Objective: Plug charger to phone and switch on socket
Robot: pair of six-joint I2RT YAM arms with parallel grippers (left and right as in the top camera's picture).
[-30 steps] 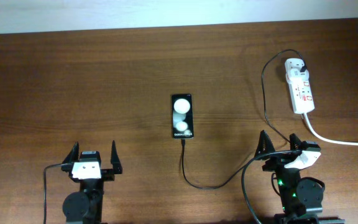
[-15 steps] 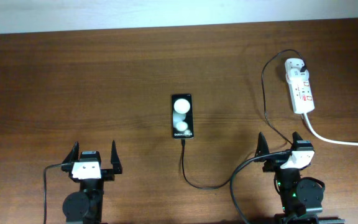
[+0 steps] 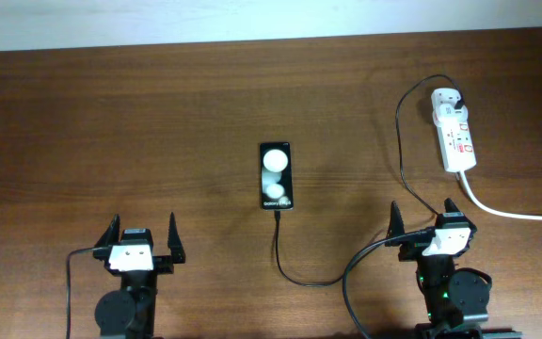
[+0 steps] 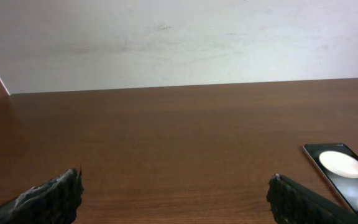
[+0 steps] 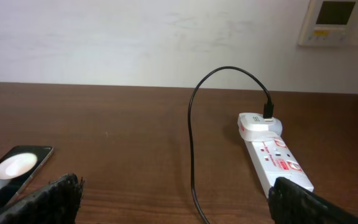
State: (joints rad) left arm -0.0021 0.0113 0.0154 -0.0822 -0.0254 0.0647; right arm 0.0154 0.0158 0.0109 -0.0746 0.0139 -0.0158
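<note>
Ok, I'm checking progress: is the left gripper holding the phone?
No, the left gripper is open and empty; the phone lies on the table ahead of it.

- There was one flat black rectangular smartphone point(image 3: 276, 176), with two white round blobs on its face.
- There was one white elongated power strip point(image 3: 454, 132).
- There was one long thin black charger cable point(image 3: 276, 240).
- There was one thick white cord point(image 3: 534, 217).
- There were two black grippers: the left gripper point(image 3: 142, 226) and the right gripper point(image 3: 422, 215).
- There was possibly one white wall panel point(image 5: 334, 22), though it was blurred.

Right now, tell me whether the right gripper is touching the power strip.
Apart. The overhead view shows bare table between the open right gripper and the power strip.
</note>
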